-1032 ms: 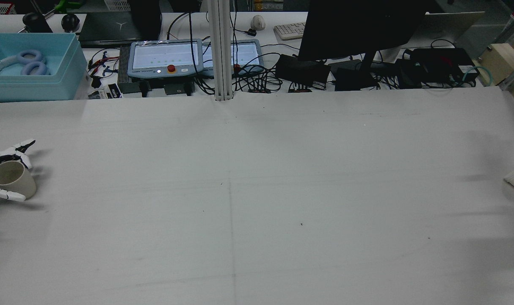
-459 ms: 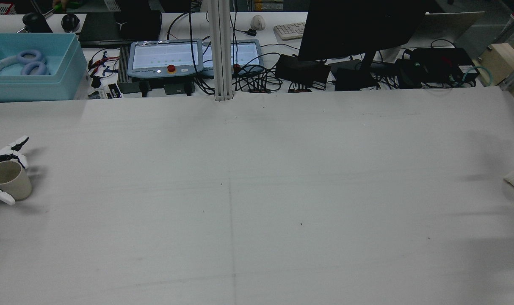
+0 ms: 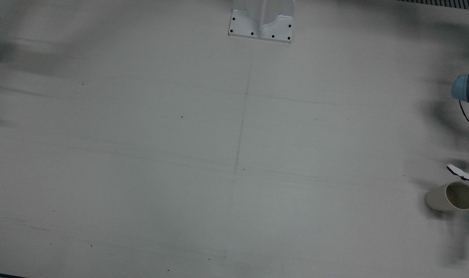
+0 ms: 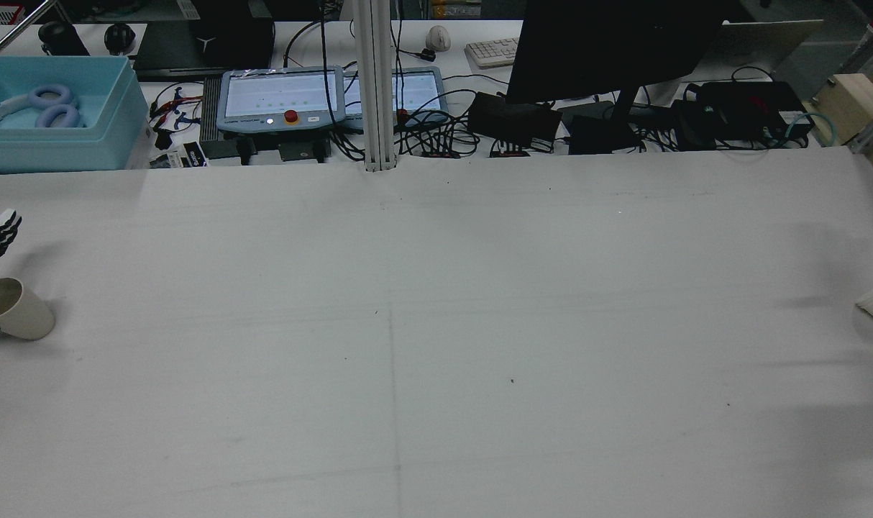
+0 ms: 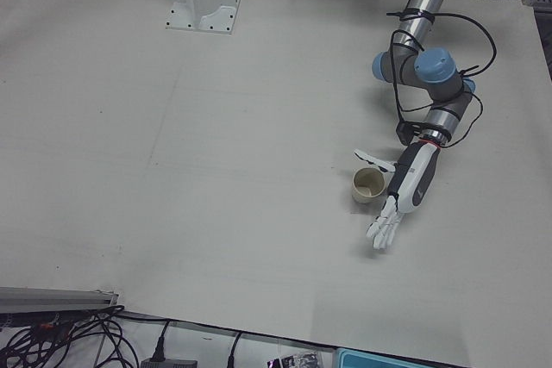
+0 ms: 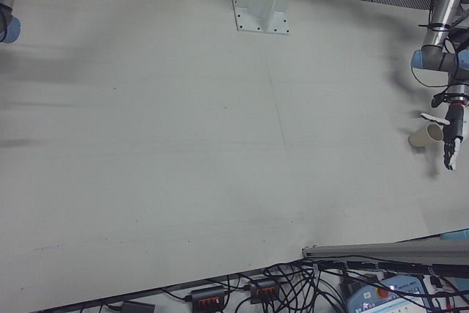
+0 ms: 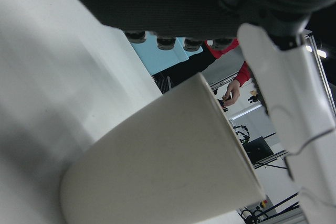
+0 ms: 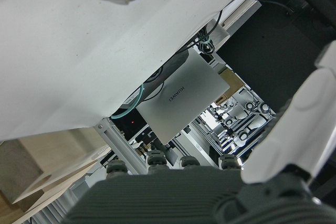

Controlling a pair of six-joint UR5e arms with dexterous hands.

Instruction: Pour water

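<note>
One beige, tapered paper cup (image 5: 368, 185) is on the white table (image 5: 216, 178) right now, standing upright near the edge on my left arm's side. In the left-front view my left hand (image 5: 406, 187) sits just beside it with the fingers (image 5: 383, 228) stretched out straight and apart past the cup, and the thumb (image 5: 373, 159) reaching round the far side. I see nothing closed on the cup, so I read the hand as open and holding nothing; whether any part brushes the wall I cannot tell. The left hand view shows the cup's side (image 7: 157, 166) close in front of the palm, with a white finger (image 7: 286, 98) alongside it.

My right hand (image 8: 294, 129) shows only in its own camera, a pale finger against the background clutter; I cannot tell whether it is spread or curled, and I see nothing in it.

A pale, bottle-like vessel shows at the top of the right hand view, but I judge the pouring itself is not in hand: the cup stands on the table, ungrasped. My next move depends on intent. To take the cup, I would curl the fingers round its wall gently, since thin paper will crush and the cup may tip.
</note>
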